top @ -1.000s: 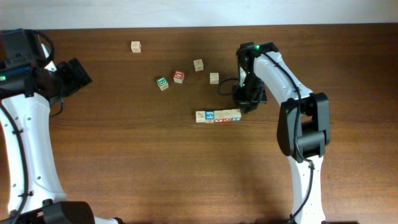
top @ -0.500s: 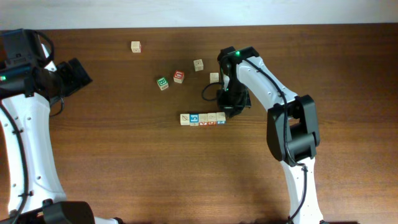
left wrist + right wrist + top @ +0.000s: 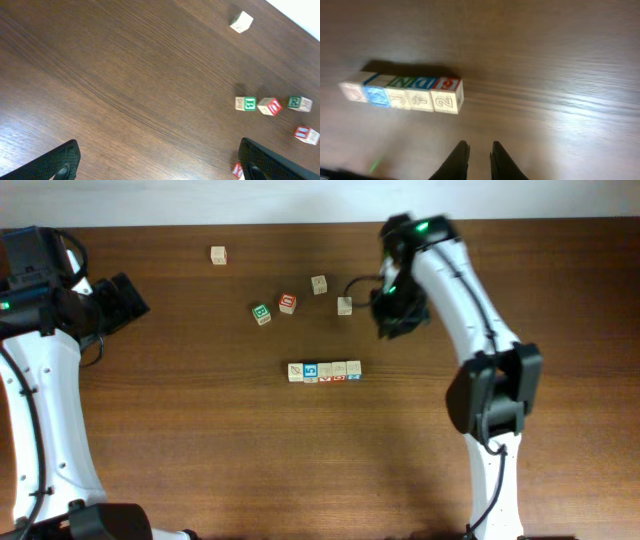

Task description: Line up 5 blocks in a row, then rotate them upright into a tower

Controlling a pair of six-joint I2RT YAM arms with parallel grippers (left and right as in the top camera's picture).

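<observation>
Several pale alphabet blocks [image 3: 324, 370] lie touching in a straight row at the table's middle. In the right wrist view the row [image 3: 402, 94] shows blue, green and red letters. My right gripper [image 3: 389, 326] hovers up and to the right of the row, clear of it. Its fingers [image 3: 480, 146] stand a narrow gap apart with nothing between them. My left gripper [image 3: 128, 298] is far off at the left, wide open [image 3: 160, 167] and empty.
Loose blocks lie behind the row: a green-lettered one [image 3: 261, 313], a red one [image 3: 288, 303], two pale ones [image 3: 319, 284] [image 3: 344, 305], and one far back left [image 3: 218, 255]. The pale block at the right lies close to my right gripper.
The row slid left under my shut right gripper. That gripper has since pulled back up and to the right, and its fingers have parted a little. The left arm stayed still.
</observation>
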